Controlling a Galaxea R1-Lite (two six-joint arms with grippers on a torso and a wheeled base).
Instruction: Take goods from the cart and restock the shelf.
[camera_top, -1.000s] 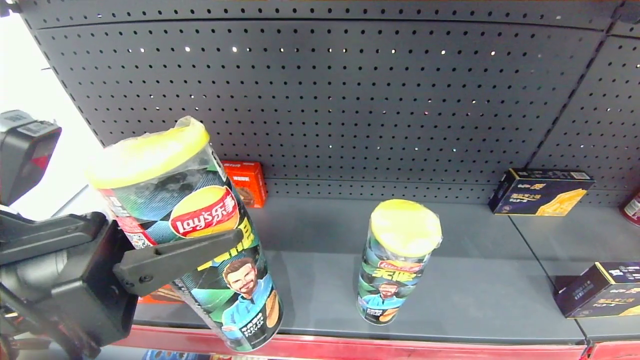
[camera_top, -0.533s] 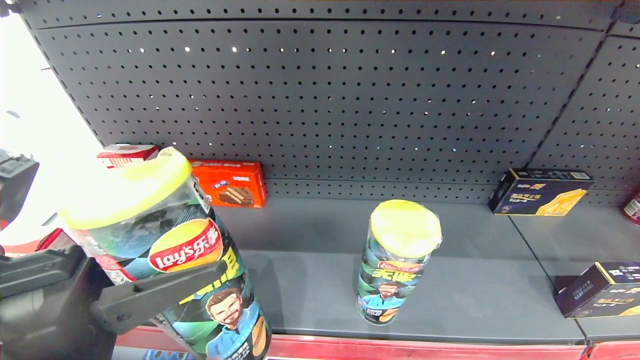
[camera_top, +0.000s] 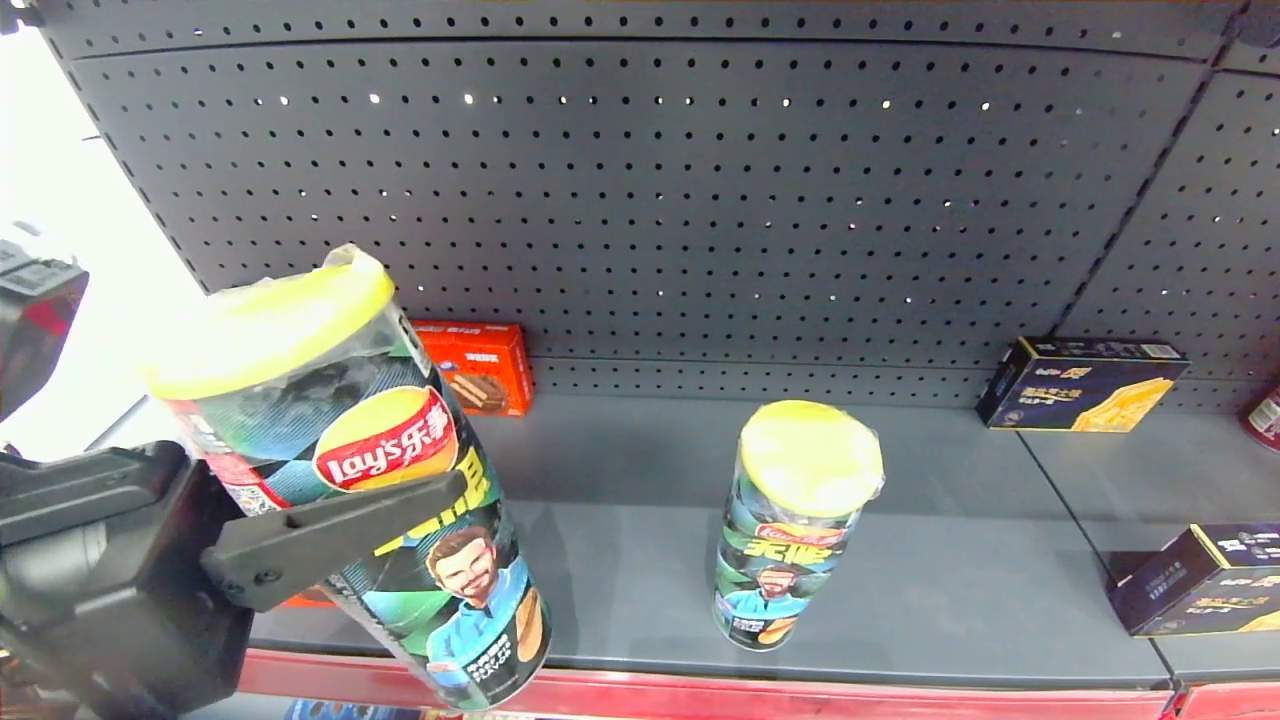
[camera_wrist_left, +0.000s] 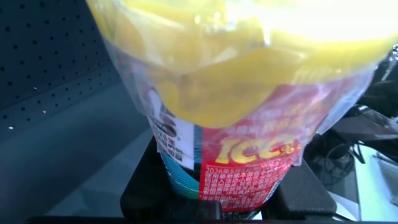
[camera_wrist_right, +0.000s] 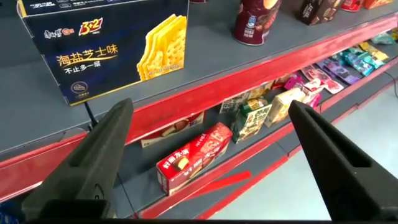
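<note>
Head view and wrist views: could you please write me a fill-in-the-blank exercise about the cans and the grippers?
1. The left gripper is shut on a can with a ____ lid.
2. The second can stands ____ on the shelf.
3. The right gripper has its jaws ____.
Missing words: yellow, upright, open.

a dark grey perforated back panel (camera_top: 640, 200) rises behind the grey shelf (camera_top: 620, 470), whose front edge carries a red strip (camera_top: 850, 698). pinpoints of light shine through some of the holes. on the right a slanted upright (camera_top: 1115, 225) joins the panel to the next bay. past the panel's left end there is bright white glare (camera_top: 70, 150). in the right wrist view, red-edged shelf tiers (camera_wrist_right: 261, 65) step down toward a pale floor (camera_wrist_right: 379, 106).
</note>
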